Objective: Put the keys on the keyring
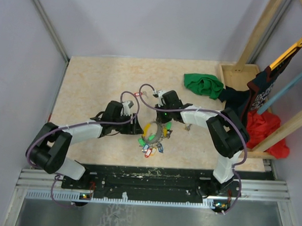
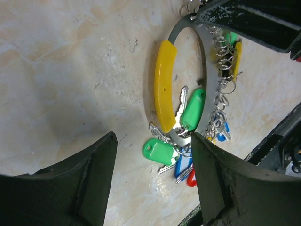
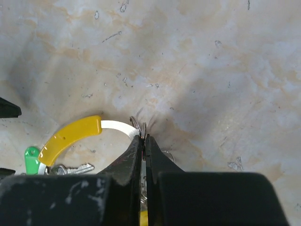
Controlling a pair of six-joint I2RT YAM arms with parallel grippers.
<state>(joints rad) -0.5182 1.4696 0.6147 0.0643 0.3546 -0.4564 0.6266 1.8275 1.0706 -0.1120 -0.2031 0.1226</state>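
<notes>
The keyring (image 1: 151,131) lies on the table between both arms. It is a thin grey ring (image 2: 177,29) with a yellow sleeve (image 2: 163,84) and a bunch of keys with green (image 2: 159,151), blue and red tags. My right gripper (image 1: 159,123) is shut at the ring's band (image 3: 117,126). Small split rings (image 3: 137,123) stick out between its tips (image 3: 143,137), and the key they belong to is hidden. My left gripper (image 1: 135,123) is open and empty just above the table, its fingers (image 2: 94,174) left of the ring, by the yellow sleeve. A small metal piece (image 1: 188,127), perhaps a loose key, lies right of the ring.
A green cloth (image 1: 203,84) lies at the back right beside a wooden tray (image 1: 235,74). Dark and red garments (image 1: 266,130) hang on a wooden frame at the right. The arms' black base rail (image 1: 147,176) runs along the near edge.
</notes>
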